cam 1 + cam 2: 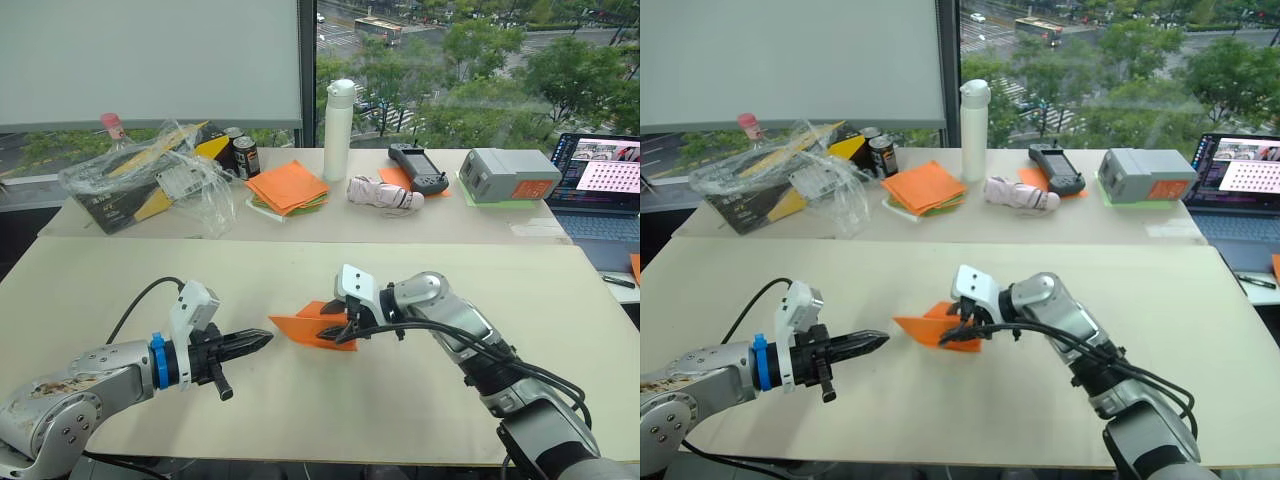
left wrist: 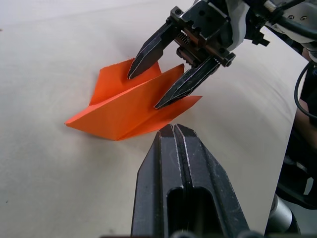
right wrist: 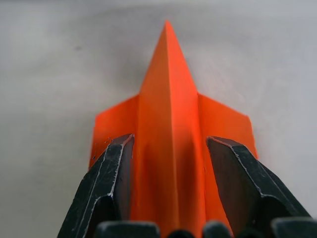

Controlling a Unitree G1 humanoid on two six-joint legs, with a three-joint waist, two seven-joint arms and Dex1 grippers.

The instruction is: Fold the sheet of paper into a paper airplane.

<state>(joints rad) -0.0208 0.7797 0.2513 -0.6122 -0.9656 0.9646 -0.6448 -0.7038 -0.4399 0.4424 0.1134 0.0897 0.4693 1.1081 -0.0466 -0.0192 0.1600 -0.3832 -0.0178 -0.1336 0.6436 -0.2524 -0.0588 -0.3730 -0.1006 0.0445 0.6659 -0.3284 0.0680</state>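
The sheet of paper is folded into an orange paper airplane (image 1: 298,327) lying on the cream table (image 1: 120,290), its nose pointing toward my left arm. My right gripper (image 1: 340,326) is open at its tail, one finger on each side of the raised centre fold (image 3: 168,114). In the left wrist view the right fingers (image 2: 148,52) rest down on the wings (image 2: 119,109). My left gripper (image 1: 262,340) is shut and empty, its tip a short gap from the plane's nose.
On the far table stand a stack of orange and green sheets (image 1: 288,187), a white bottle (image 1: 338,130), a black controller (image 1: 420,167), a grey box (image 1: 508,175), a crumpled plastic bag (image 1: 150,180) and a laptop (image 1: 605,185).
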